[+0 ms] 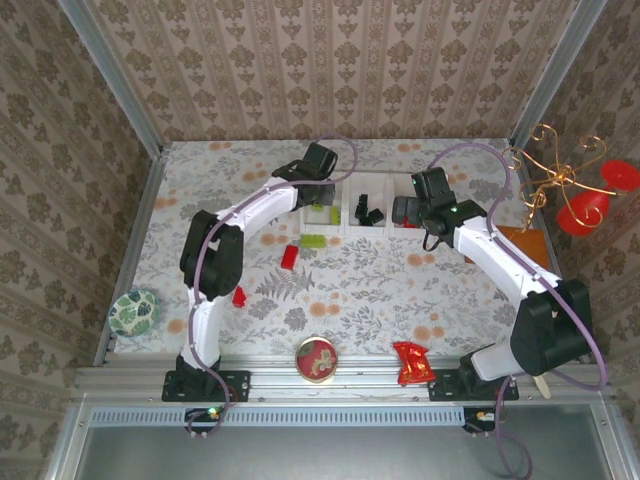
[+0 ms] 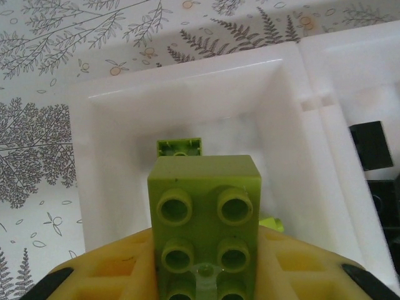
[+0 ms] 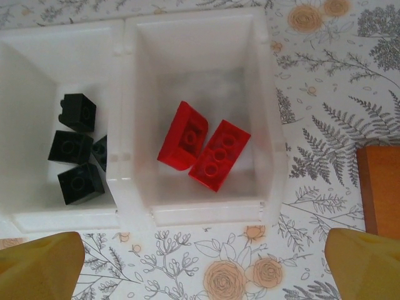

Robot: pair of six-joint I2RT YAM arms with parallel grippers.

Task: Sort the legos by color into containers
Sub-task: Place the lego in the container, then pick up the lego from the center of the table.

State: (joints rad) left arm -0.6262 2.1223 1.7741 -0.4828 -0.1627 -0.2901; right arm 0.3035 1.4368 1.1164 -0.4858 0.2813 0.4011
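My left gripper (image 2: pixel 204 253) is shut on a lime-green lego (image 2: pixel 204 212), held between its yellow fingers (image 2: pixel 106 269) above the left compartment of the white containers tray (image 2: pixel 187 75). Two other green legos lie in that compartment. My right gripper (image 3: pixel 203 262) stands open over the near rim of the right compartment (image 3: pixel 206 212), where two red legos (image 3: pixel 183 135) lie. Several black legos (image 3: pixel 74 147) sit in the middle compartment. On the table in front of the tray (image 1: pixel 346 226) lie a green lego (image 1: pixel 314 240), a red lego (image 1: pixel 289 256) and a smaller red one (image 1: pixel 239 296).
A round red-topped tin (image 1: pixel 317 359) and a crumpled red wrapper (image 1: pixel 411 362) lie near the front edge. An orange board (image 1: pixel 530 245) lies right of the tray. A green patterned ball (image 1: pixel 133 313) sits at the left edge, a gold wire ornament (image 1: pixel 575 190) at the far right.
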